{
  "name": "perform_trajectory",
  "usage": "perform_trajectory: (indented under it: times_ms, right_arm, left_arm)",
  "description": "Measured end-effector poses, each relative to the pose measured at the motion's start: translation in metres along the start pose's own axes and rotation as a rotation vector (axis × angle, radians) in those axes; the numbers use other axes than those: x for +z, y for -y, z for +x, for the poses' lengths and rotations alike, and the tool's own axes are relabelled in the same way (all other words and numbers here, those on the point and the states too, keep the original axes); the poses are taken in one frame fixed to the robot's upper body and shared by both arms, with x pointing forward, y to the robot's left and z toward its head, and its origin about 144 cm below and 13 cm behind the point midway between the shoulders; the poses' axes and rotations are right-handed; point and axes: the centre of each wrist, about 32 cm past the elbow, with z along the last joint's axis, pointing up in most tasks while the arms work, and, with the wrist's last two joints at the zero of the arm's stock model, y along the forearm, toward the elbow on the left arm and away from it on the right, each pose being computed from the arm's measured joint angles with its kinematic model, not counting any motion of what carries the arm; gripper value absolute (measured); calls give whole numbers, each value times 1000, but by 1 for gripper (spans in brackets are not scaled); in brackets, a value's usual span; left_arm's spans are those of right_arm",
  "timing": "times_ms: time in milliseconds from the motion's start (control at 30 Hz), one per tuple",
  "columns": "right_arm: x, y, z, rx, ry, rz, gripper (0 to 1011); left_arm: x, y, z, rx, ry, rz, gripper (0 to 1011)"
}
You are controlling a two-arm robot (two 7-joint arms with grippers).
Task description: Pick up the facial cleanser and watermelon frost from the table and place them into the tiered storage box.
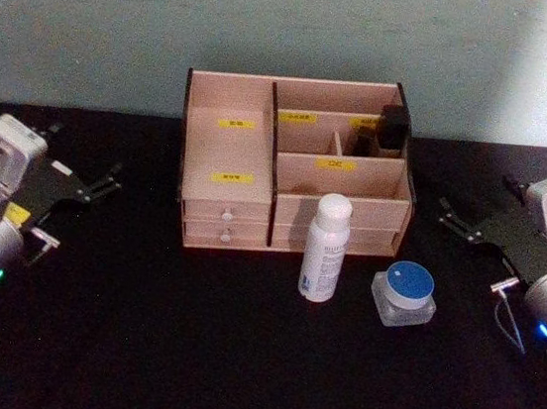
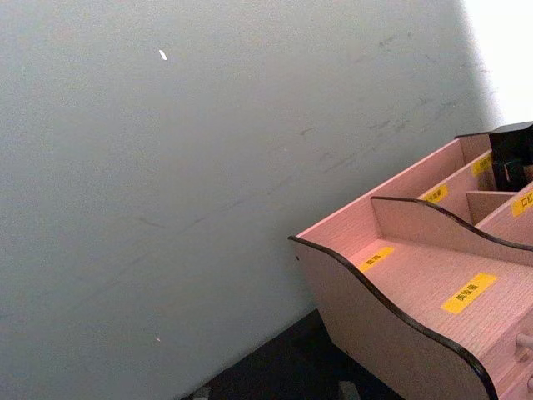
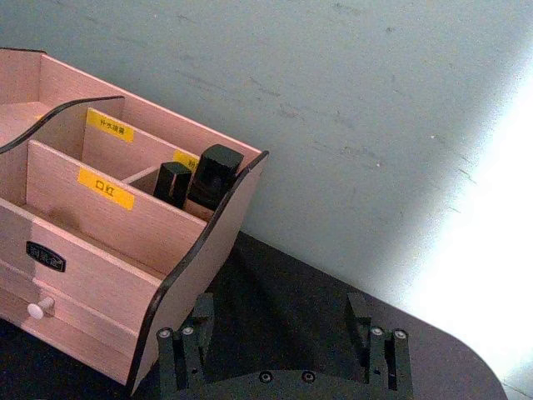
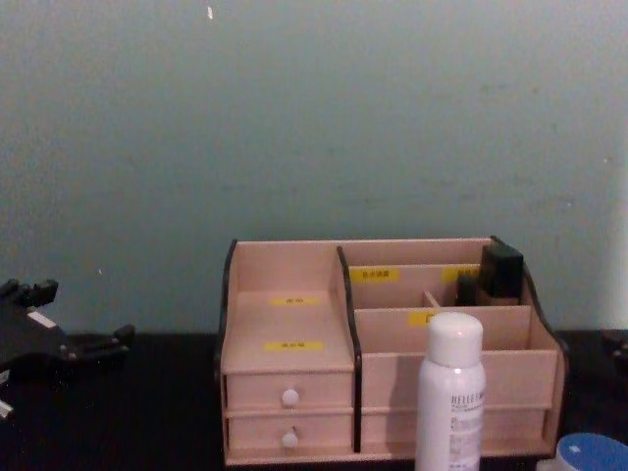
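Facial cleanser (image 1: 326,249) stands upright on the black tabletop (image 1: 185,353), just in front of the tiered storage box (image 1: 337,212) and near the box's right half. From the bottle, the watermelon frost (image 1: 405,293) sits at about four o'clock, close by but apart, with its blue lid up. The box rests at twelve o'clock on the tabletop, against the pale wall. Its open compartments face up, and two small black items (image 1: 393,127) already stand in the back right one.

The left gripper (image 1: 106,182) hangs at nine o'clock, well apart from everything, and its fingers seem spread, though only their tips show from its own wrist. The right gripper (image 1: 449,216) hangs at three o'clock with its fingers plainly spread and nothing between them, aimed toward the box's right end. Neither touches a task thing.

I judge that the task is at its very start: nothing is picked and both things are on the tabletop. The right gripper is the nearer one, and the jar lies between it and the bottle, so the jar looks like the easier first reach. That move calls for coming down over the lid or closing across the squat body, then lifting clear of the box's front wall. The tall bottle could tip if brushed on the way.
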Motion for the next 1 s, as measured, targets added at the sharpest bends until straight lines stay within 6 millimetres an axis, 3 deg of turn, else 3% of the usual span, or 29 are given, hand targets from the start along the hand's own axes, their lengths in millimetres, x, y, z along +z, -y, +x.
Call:
perform_trajectory:
  times_ms: [1000]
  right_arm:
    - [0,0,0,0,0,0,1000]
  left_arm:
    - [0,0,0,0,0,0,1001]
